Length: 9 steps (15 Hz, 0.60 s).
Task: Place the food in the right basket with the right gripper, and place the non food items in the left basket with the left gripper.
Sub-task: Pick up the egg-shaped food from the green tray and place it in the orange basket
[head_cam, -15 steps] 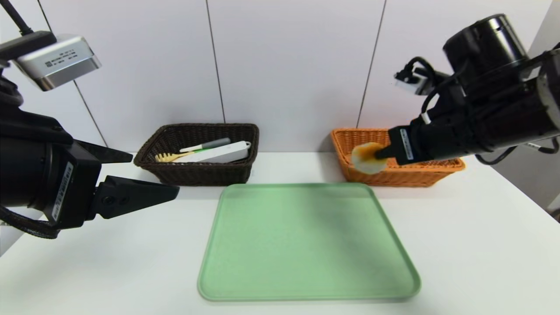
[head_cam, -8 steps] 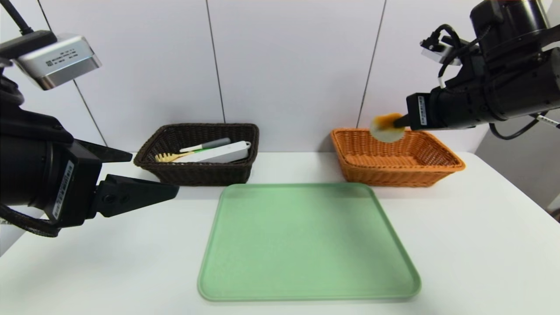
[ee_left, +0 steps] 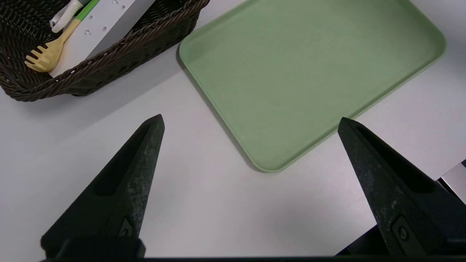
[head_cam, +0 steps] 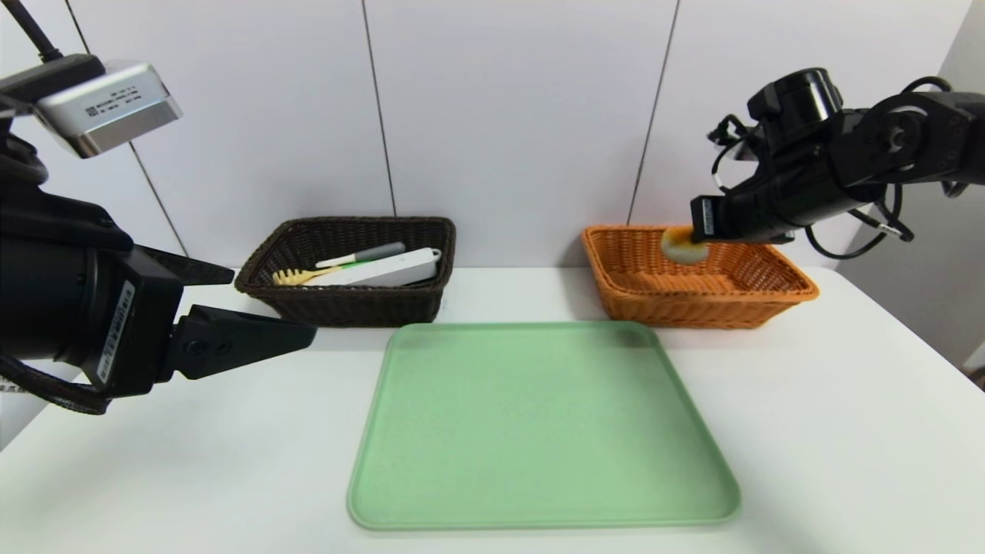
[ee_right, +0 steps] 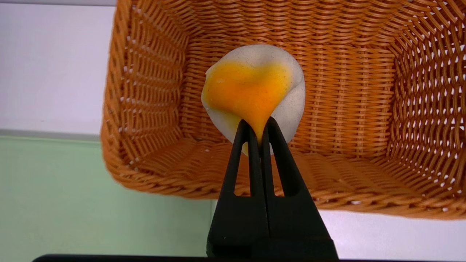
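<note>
- While the right gripper pinches the lower edge of a fried egg, its fingers closed tight on it, the egg hangs above the open orange wicker basket at the right of the head view; the wrist view shows the egg's yolk side facing the camera, with the basket's woven floor behind it
- The step in hand looks like the drop of the food item into the right basket; the egg is over the basket's interior, not yet resting on it, and how far above the floor it hangs I cannot tell
- The next move calls for the fingers to part so the egg falls inside the rim; a thin, floppy piece may cling to one finger, so a small descent first seems wise
- The left gripper hovers over the white table at the left of the head view, its fingers spread wide and holding nothing
- The dark brown wicker basket at upper centre-left already holds a yellow pasta fork, a white flat box and a pen-like stick
- The green tray in the middle carries nothing; judged from that, the egg may be the last item to sort
</note>
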Tool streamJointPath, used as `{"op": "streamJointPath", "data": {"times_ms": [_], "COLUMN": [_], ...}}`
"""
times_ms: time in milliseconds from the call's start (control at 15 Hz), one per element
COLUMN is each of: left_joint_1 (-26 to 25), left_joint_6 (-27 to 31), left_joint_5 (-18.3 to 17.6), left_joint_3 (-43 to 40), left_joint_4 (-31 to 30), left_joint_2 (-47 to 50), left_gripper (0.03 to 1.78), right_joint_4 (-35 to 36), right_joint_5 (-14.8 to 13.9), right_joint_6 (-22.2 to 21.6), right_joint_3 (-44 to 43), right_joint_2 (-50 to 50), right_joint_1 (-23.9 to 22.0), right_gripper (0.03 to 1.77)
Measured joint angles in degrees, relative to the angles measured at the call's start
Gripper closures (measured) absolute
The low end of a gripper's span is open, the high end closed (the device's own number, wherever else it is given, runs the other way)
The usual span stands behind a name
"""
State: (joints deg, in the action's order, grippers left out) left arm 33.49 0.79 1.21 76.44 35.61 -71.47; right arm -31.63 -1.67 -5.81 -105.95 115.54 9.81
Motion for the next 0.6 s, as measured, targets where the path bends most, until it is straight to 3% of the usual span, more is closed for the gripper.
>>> {"op": "streamJointPath", "data": {"times_ms": [67, 333, 600], "left_joint_1": [0.0, 0.0, 0.0], "left_joint_6": [0.0, 0.0, 0.0], "left_joint_5": [0.0, 0.1, 0.2], "left_joint_3": [0.0, 0.0, 0.0], "left_joint_4": [0.0, 0.0, 0.0], "left_joint_2": [0.0, 0.3, 0.4], "left_gripper": [0.12, 0.12, 0.12], "right_joint_4": [-0.3, -0.4, -0.5], "right_joint_5": [0.2, 2.1, 2.4], "right_joint_6": [0.5, 1.5, 1.5], "right_joint_3": [-1.1, -2.2, -2.3], "right_joint_2": [1.6, 4.5, 4.3], "right_joint_1": [-0.6, -2.3, -2.7], "right_gripper": [1.68, 1.04, 0.66]}}
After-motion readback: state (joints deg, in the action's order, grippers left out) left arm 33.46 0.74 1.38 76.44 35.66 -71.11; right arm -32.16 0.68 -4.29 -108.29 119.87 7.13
